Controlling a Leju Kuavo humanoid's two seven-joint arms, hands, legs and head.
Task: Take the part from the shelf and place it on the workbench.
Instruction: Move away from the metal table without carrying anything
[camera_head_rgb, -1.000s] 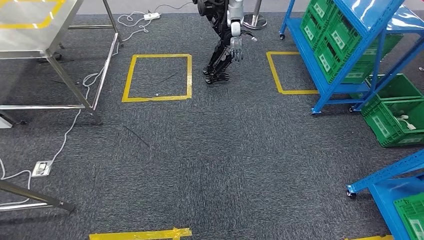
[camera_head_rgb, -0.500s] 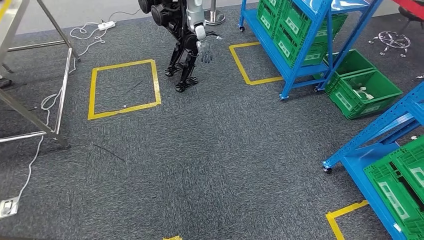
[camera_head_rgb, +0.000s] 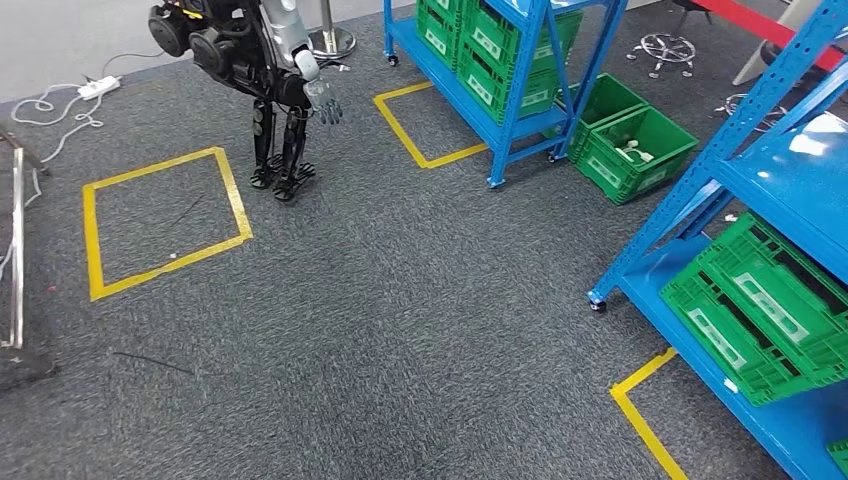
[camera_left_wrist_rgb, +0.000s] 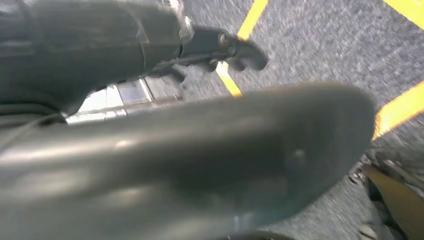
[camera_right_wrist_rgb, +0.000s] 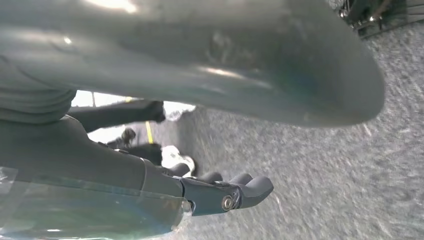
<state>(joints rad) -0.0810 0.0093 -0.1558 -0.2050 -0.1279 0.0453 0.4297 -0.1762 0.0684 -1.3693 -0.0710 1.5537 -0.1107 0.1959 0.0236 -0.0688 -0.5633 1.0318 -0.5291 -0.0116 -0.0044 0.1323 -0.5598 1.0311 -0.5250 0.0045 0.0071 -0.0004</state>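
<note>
A blue shelf (camera_head_rgb: 790, 170) stands close on my right, with a green crate (camera_head_rgb: 760, 310) on its low level. Farther off, a second blue shelf (camera_head_rgb: 500, 60) carries more green crates. Beside it on the floor is an open green crate (camera_head_rgb: 632, 150) with small white pieces inside; I cannot tell whether they are the part. In the left wrist view my left hand (camera_left_wrist_rgb: 175, 165) hangs over the carpet, its dark fingers (camera_left_wrist_rgb: 240, 50) spread and holding nothing. My right hand (camera_right_wrist_rgb: 165, 65) also hangs, its fingers (camera_right_wrist_rgb: 245, 192) extended and empty.
Another humanoid robot (camera_head_rgb: 265, 70) stands at the far left on grey carpet. Yellow tape squares (camera_head_rgb: 160, 220) mark the floor, with a tape corner (camera_head_rgb: 640, 400) near the close shelf. A metal table leg (camera_head_rgb: 15, 250) shows at the left edge.
The camera has turned right: the metal workbench slid out at the left, the other robot and far shelf shifted left, and the near blue shelf came further into view.
</note>
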